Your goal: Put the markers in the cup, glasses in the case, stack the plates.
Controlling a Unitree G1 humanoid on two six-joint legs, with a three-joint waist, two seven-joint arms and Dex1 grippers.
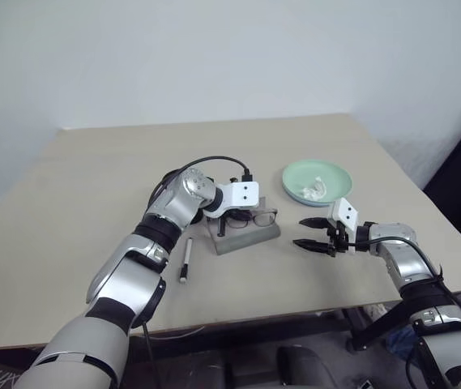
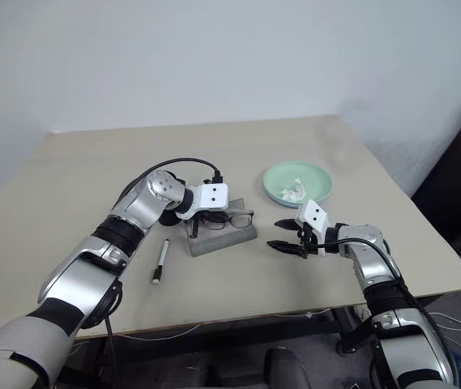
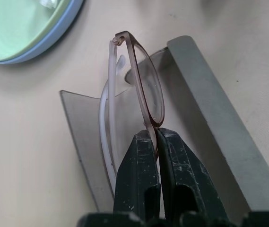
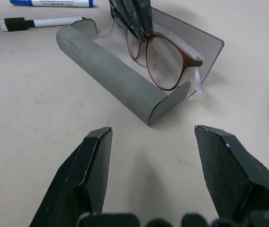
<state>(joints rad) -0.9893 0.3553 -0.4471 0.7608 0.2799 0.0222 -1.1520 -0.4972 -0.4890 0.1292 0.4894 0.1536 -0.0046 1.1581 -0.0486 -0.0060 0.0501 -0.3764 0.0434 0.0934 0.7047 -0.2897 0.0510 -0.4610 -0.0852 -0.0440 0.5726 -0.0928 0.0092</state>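
Note:
The grey case [image 1: 250, 237] lies open at mid-table. My left gripper [image 3: 154, 135] is shut on the rim of the glasses [image 3: 148, 80], which it holds over the open case. A little to the right of the case, my right gripper [image 1: 299, 232] is open and empty, pointing at the case [image 4: 120, 78]. One marker [image 1: 186, 261] lies left of the case; the right wrist view shows it [image 4: 39, 22] with a second, blue-labelled marker [image 4: 54, 3] behind. The mint green plate [image 1: 335, 172] sits on the light blue plate [image 3: 49, 40] at the back right. The cup is hidden.
A crumpled white scrap [image 1: 315, 190] lies in the green plate. The table's front edge [image 1: 238, 318] runs close below the marker and the right gripper. Bare tabletop stretches to the left and back.

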